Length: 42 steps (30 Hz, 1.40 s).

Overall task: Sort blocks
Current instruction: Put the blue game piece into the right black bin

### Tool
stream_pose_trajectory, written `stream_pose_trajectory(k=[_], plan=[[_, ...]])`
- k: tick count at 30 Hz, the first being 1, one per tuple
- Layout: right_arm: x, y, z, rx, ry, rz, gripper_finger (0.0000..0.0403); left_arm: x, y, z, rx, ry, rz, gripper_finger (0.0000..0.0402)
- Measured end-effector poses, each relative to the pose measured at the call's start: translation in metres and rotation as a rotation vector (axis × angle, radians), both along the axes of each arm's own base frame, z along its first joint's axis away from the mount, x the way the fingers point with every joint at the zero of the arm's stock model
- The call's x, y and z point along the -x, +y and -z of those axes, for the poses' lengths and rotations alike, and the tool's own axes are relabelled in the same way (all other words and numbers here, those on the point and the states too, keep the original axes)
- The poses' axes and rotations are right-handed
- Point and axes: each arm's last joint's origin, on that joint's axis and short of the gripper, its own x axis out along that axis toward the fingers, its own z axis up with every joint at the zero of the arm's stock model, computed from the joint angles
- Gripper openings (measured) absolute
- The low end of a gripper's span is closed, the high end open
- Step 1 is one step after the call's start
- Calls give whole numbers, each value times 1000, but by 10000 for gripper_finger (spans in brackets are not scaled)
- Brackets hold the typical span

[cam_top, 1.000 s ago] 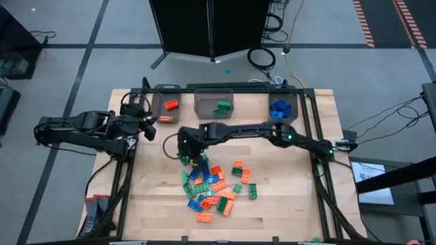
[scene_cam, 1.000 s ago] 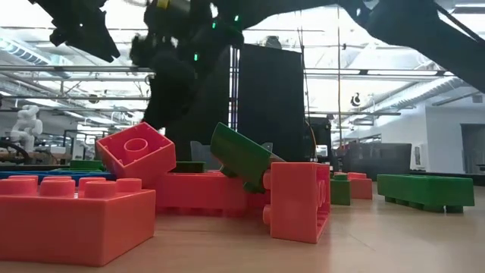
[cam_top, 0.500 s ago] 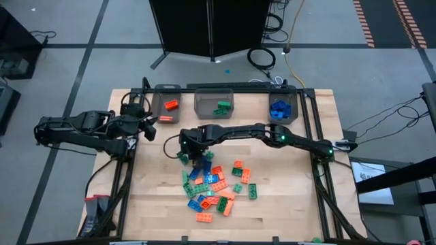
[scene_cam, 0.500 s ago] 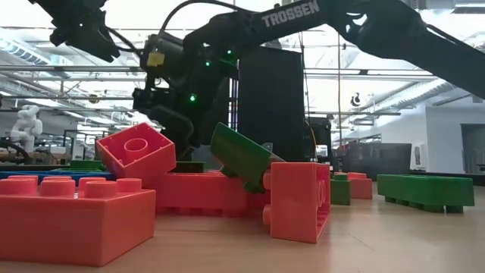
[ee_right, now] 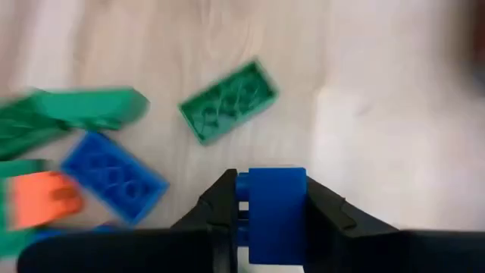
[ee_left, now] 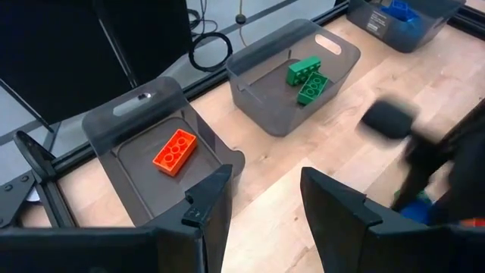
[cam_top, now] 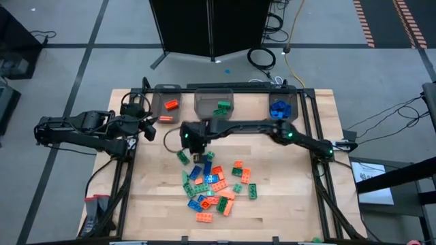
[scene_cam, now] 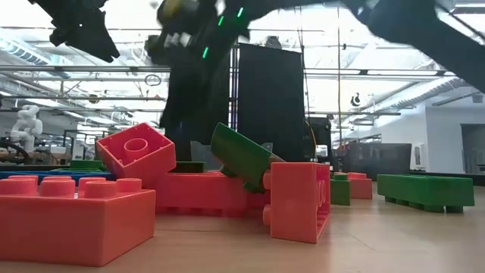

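I have the right tool (ee_right: 269, 208) clamped on a small blue studded plastic brick (ee_right: 276, 208), the left tool (ee_left: 261, 205) idling apart at the frame's left, three grey translucent bins (cam_top: 214, 103) barely filled and most bricks (cam_top: 214, 184) still heaped mid-worktop.

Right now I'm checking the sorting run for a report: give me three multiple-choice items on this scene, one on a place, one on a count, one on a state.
1. Where does the orange brick lie in the bins?
A. the bin nearest the left arm
B. the middle bin
C. the far-right bin

2. How many green bricks lie in the middle bin?
A. none
B. two
C. five

3. What is the right pincer doing?
A. standing open and empty
B. clamping a blue brick
C. clamping an orange brick

Key:
1 A, the orange brick sits in that bin.
2 B, the green bricks in the middle bin number two.
3 B, the right pincer squeezes a blue brick.
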Motion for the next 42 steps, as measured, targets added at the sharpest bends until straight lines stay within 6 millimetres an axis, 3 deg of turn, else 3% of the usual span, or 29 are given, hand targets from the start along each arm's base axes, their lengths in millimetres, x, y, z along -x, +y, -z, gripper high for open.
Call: stream_pose_trajectory(k=[3, 11, 15, 19, 23, 28, 37, 42], plan=[[19, -14, -43, 20, -30, 6, 71, 0, 0, 0, -3, -1, -4, 160], [92, -58, -124, 107, 43, 51, 71, 0, 0, 0, 3, -11, -9, 160], [141, -87, -150, 152, 88, 159, 71, 0, 0, 0, 30, -27, -22, 160], [207, -110, -164, 203, 100, 356, 71, 0, 0, 0, 20, -15, -11, 160], [268, -122, -144, 247, 40, 597, 71, 0, 0, 0, 10, -12, -16, 160], [316, -131, -101, 269, -65, 895, 71, 0, 0, 0, 2, -13, -24, 160], [339, -156, -25, 197, 47, 1214, 71, 0, 1, -1, -9, -27, -42, 160], [345, -176, -4, 166, 109, 1306, 71, 0, 1, -1, 4, -43, -58, 160]])
